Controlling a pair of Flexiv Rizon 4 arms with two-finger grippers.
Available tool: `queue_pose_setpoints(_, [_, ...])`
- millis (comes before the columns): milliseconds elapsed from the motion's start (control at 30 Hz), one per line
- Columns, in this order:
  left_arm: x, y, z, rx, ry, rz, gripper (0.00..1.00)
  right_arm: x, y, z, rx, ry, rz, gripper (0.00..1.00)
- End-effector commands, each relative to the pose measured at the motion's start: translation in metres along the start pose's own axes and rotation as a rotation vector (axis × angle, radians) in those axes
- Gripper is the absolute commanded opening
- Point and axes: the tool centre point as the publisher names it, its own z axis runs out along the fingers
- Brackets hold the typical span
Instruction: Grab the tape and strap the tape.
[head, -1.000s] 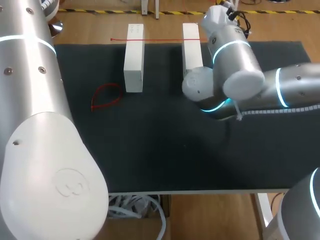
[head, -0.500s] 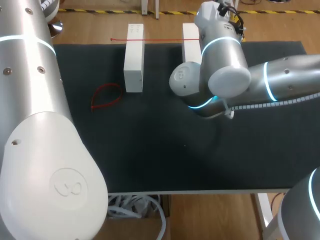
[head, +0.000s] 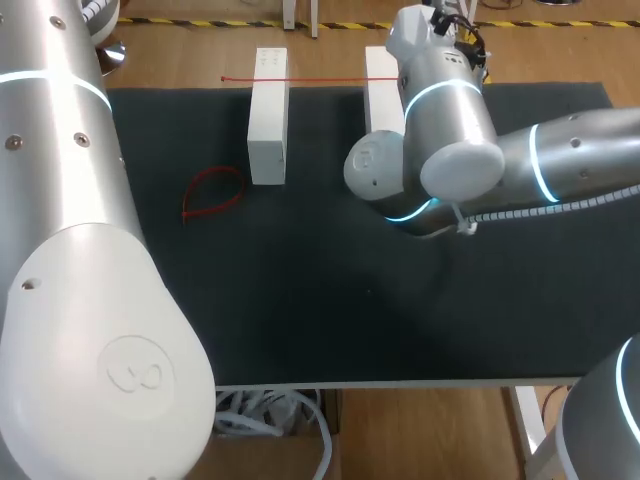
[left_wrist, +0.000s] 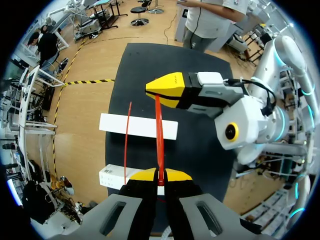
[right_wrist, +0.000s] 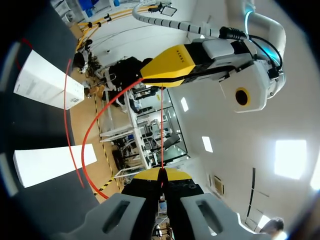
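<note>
A thin red strap (left_wrist: 159, 135) is stretched in the air between my two grippers. In the left wrist view my left gripper (left_wrist: 158, 175) is shut on one end, and my right gripper (left_wrist: 169, 90) pinches the other end just ahead. The right wrist view shows my right gripper (right_wrist: 161, 175) shut on the strap (right_wrist: 161, 125), with my left gripper (right_wrist: 167, 65) ahead and the strap's loose part (right_wrist: 95, 130) curving away. In the head view my right arm (head: 450, 110) shows at the far middle, and both grippers' fingers are hidden.
Two white blocks (head: 268, 115) (head: 380, 85) stand on the black mat (head: 300, 300). A second straight red strap (head: 300, 79) lies across their far ends. A looped red strap (head: 212, 195) lies on the mat left of the blocks. My left arm (head: 70, 250) fills the near left.
My right arm's elbow has swung left toward the right-hand block, then settled. Blocks and the loose straps have not moved.
</note>
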Motion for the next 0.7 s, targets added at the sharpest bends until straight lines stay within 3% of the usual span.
queue_pose_setpoints(33, [-0.002, -0.002, -0.002, -0.008, 0.007, 0.000, 0.00, -0.002, 0.004, 0.001, 0.005, 0.001, 0.002, 0.00])
queue_pose_setpoints(500, [-0.002, -0.002, -0.002, -0.008, 0.007, 0.000, 0.00, 0.002, 0.017, -0.004, -0.002, 0.008, -0.016, 0.00])
queue_pose_setpoints(700, [-0.002, -0.002, -0.002, -0.008, 0.007, 0.000, 0.00, -0.002, 0.019, -0.001, 0.011, -0.037, -0.018, 0.00])
